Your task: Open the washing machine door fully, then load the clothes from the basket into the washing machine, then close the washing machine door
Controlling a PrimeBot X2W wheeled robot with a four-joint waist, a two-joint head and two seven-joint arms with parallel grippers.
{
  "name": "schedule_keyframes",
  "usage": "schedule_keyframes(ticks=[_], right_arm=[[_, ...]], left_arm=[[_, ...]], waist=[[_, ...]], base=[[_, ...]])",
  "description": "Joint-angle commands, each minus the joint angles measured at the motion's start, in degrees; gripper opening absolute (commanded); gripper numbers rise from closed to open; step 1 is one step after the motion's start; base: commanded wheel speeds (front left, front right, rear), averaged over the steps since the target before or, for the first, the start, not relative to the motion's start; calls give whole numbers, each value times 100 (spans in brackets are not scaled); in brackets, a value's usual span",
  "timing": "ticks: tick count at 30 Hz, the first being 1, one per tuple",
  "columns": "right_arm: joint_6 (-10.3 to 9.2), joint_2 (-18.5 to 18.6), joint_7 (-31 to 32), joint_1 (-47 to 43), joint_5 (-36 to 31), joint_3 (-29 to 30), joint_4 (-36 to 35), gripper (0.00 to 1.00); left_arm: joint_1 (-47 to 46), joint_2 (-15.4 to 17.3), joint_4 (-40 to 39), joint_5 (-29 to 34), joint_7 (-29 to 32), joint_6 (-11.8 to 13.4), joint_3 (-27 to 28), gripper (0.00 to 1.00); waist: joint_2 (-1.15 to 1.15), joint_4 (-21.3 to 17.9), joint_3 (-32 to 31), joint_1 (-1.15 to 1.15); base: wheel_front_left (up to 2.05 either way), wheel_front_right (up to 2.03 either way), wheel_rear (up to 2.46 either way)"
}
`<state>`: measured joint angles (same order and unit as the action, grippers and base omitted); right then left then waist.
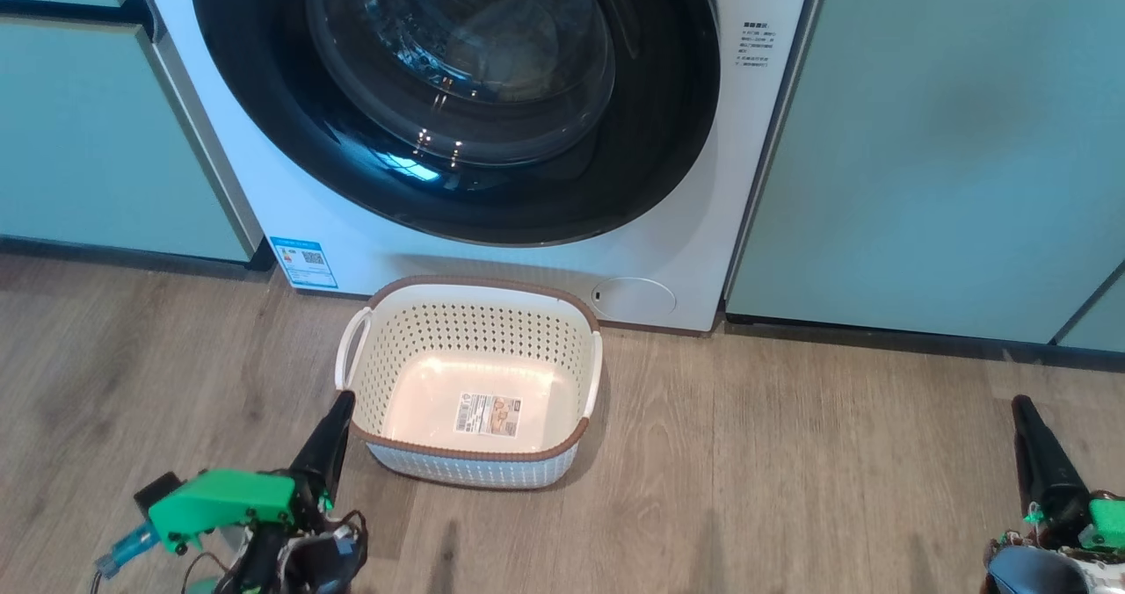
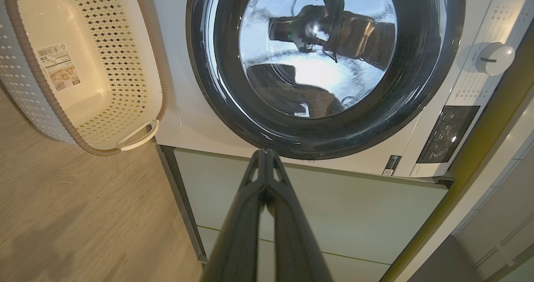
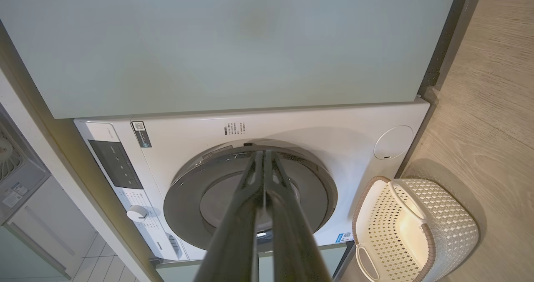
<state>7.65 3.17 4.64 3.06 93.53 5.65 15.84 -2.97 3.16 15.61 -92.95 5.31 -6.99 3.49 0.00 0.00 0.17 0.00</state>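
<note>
Empty basket [image 1: 479, 284], door [image 1: 672, 137] seemingly shut, left gripper [image 1: 338, 414] and right gripper [image 1: 1024, 414] jaws closed on nothing; a firm press would confirm latching.

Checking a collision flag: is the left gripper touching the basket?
Apart. In the left wrist view the shut left gripper points well aside of the basket, with floor between them.

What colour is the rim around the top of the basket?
Brown. The rim of the cream-white basket shows best in the head view.
</note>
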Motion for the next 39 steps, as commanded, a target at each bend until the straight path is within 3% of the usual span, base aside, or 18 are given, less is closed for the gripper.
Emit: schedule_keyframes(ticks=[1, 39], right_arm=[[-16, 94, 48, 299, 5, -83, -190, 0], [-16, 47, 102, 304, -51, -16, -185, 0]], left_arm=[[-315, 50, -158, -9, 33, -49, 197, 0], [-319, 18, -156, 28, 69, -49, 243, 0]], waist=[[0, 0, 0, 0], [0, 0, 0, 0]], base=[[0, 0, 0], [0, 0, 0]])
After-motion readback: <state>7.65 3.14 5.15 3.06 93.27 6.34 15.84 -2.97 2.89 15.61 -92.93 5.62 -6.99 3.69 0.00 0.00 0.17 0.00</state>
